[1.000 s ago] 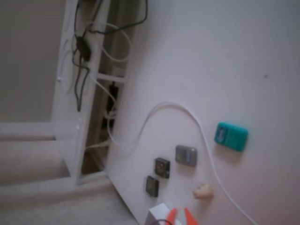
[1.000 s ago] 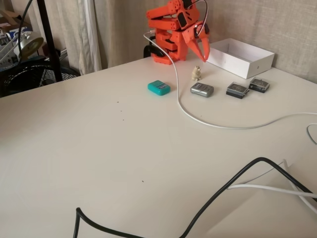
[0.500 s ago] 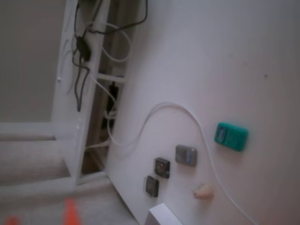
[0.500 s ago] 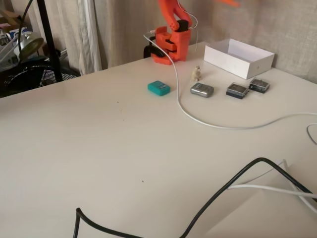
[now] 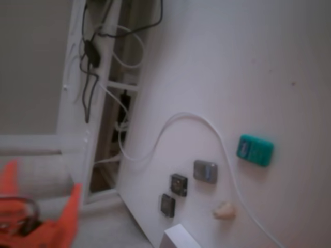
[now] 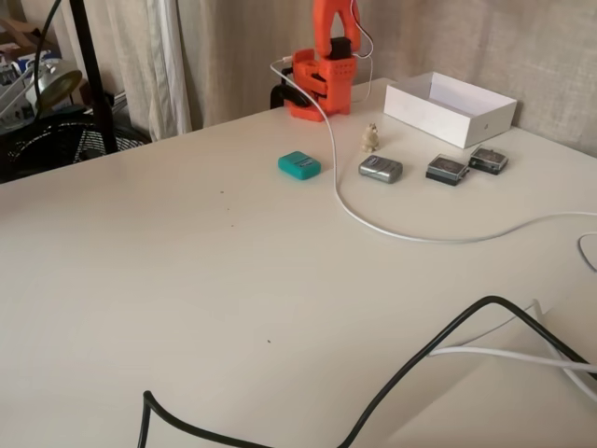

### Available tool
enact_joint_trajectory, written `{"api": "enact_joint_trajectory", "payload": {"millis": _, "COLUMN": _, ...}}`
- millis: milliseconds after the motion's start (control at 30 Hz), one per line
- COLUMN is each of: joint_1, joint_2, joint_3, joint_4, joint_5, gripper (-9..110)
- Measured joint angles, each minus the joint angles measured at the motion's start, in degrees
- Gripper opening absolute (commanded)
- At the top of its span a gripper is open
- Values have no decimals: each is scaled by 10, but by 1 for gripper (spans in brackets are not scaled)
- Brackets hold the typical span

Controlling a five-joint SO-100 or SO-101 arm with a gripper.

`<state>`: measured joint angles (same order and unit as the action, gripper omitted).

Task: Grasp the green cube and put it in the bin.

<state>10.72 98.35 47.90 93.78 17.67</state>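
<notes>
One cube: green cube (image 6: 298,165) flat on table (image 6: 187,280), long axis approx. left-right in both fixed views.
My jaws: gripper (image 5: 44,204) spread wide, empty, off table.

A wide pale bench (image 6: 187,280) fills most of the room ahead. Behind it hang light curtains (image 6: 187,56), and to their right runs a beige textured wall (image 6: 504,47). A black stand (image 6: 89,75) rises at the left beside a fan (image 6: 56,149). Soft daylight, no hard shadows.
</notes>
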Motion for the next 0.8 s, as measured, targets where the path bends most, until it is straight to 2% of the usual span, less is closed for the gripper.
{"api": "enact_joint_trajectory", "payload": {"millis": 167, "joint_1": 62, "joint_2": 0, "joint_3": 75, "joint_4": 76, "joint_5": 165, "gripper": 42}}
{"api": "enact_joint_trajectory", "payload": {"millis": 267, "joint_1": 118, "joint_2": 0, "joint_3": 169, "joint_4": 86, "joint_5": 207, "gripper": 41}}
{"api": "enact_joint_trajectory", "payload": {"millis": 467, "joint_1": 237, "joint_2": -24, "joint_3": 303, "joint_4": 86, "joint_5": 207, "gripper": 40}}
{"api": "enact_joint_trajectory", "payload": {"millis": 800, "joint_1": 320, "joint_2": -127, "joint_3": 359, "joint_4": 37, "joint_5": 179, "gripper": 40}}
